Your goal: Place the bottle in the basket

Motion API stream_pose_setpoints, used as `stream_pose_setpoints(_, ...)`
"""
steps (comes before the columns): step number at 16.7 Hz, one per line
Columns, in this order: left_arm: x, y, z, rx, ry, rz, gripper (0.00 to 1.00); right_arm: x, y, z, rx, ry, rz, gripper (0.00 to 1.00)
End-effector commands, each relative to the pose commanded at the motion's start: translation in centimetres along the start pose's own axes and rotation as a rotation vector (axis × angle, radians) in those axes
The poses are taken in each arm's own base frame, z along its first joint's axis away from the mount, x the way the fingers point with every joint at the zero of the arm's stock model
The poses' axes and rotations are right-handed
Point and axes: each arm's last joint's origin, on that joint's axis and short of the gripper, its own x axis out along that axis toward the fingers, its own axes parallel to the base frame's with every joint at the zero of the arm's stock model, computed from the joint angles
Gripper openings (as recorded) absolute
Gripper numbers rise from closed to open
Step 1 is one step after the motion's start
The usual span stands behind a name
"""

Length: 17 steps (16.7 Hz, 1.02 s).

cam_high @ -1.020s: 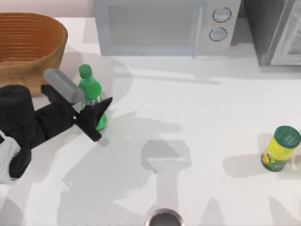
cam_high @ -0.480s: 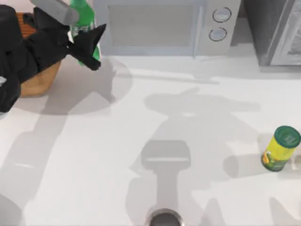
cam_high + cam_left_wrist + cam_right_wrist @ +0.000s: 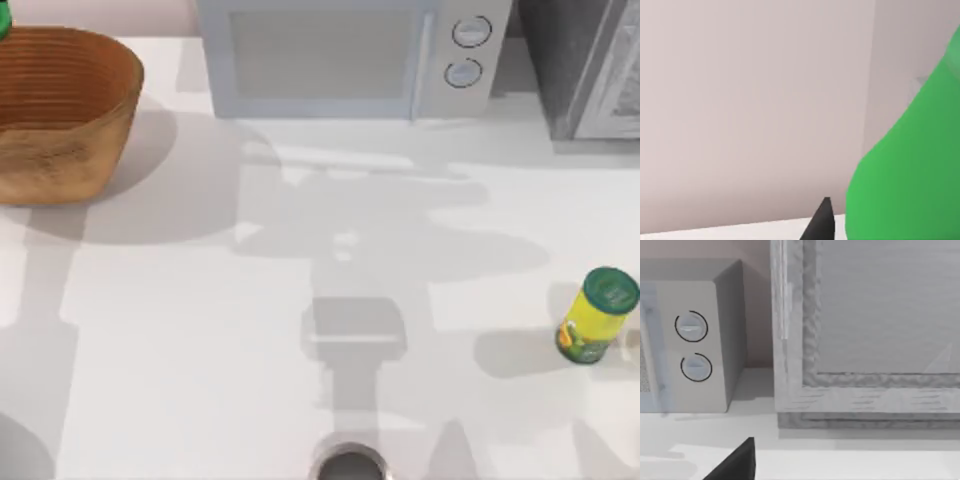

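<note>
The brown wicker basket [image 3: 60,165] stands at the table's back left. A sliver of the green bottle [image 3: 3,18] shows at the top view's far left corner, above and behind the basket's rim. In the left wrist view the bottle [image 3: 910,170] looms close and bright green in front of a pale wall. One black fingertip [image 3: 824,220] of my left gripper sits right beside it, and the gripper is shut on the bottle. A black part of my right gripper [image 3: 740,465] shows low in the right wrist view, facing the back of the table.
A grey microwave [image 3: 340,55] stands at the back centre, with a tall grey appliance [image 3: 590,65] to its right. A yellow jar with a green lid [image 3: 595,315] stands near the right edge. A dark round fitting [image 3: 347,465] sits at the front edge.
My left arm lifted the bottle off the table beside the basket and carried it up and back to the left, out of the top view except for a green sliver.
</note>
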Motion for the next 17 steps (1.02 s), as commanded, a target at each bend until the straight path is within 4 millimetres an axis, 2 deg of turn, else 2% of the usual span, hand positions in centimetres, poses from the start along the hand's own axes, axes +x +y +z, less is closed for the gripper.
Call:
stream_pose_setpoints(3, -0.7, 1.6, 0.9, -0.036, 0.004, 0.097, 0.0, 0.0, 0.0, 0.0, 0.0, 0.0, 0.0, 1.0)
stream_pose_setpoints(8, -0.5, 1.5, 0.7, -0.032, 0.006, 0.092, 0.0, 0.0, 0.0, 0.0, 0.0, 0.0, 0.0, 1.0)
stream_pose_setpoints(11, 1.0, 1.7, 0.2, -0.032, -0.009, 0.096, 0.0, 0.0, 0.0, 0.0, 0.0, 0.0, 0.0, 1.0)
stream_pose_setpoints(15, 4.2, 2.1, -2.2, -0.034, 0.006, 0.1, 0.0, 0.0, 0.0, 0.0, 0.0, 0.0, 0.0, 1.0)
stream_pose_setpoints(17, 4.7, 2.0, -2.6, -0.036, 0.004, 0.097, 0.0, 0.0, 0.0, 0.0, 0.0, 0.0, 0.0, 1.0)
